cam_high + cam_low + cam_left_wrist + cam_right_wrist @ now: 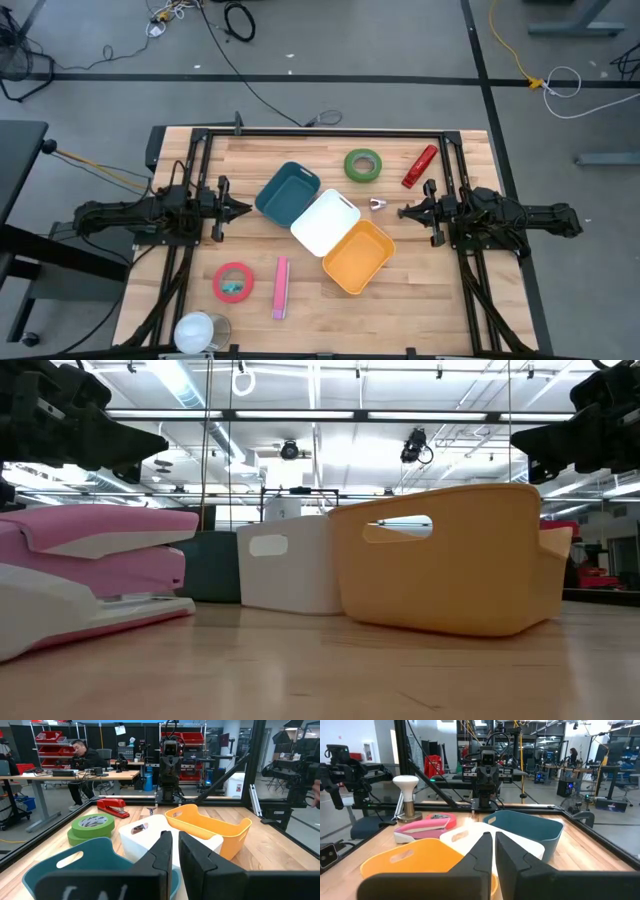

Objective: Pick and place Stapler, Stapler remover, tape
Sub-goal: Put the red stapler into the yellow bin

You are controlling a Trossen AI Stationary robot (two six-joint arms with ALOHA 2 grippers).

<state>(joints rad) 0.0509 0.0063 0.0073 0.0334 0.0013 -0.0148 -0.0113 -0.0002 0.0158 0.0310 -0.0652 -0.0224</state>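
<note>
The red stapler [419, 167] lies near the table's far right corner, with the green tape roll [363, 165] flat to its left. The small metal staple remover [378, 204] rests just in front of my right gripper [402, 212], which hovers shut at the table's right. A pink stapler [281, 288] and a pink tape roll [233, 282] lie near the front edge. My left gripper [246, 210] hovers shut at the left, pointing at the teal bin [288, 193]. Both grippers touch nothing.
Three bins sit in a diagonal row mid-table: the teal bin, a white bin [325, 222] and an orange bin [358, 257]. A white-topped cup-like object [200, 332] stands at the near left corner. A black frame [330, 132] rims the table. A person [82, 755] sits beyond it.
</note>
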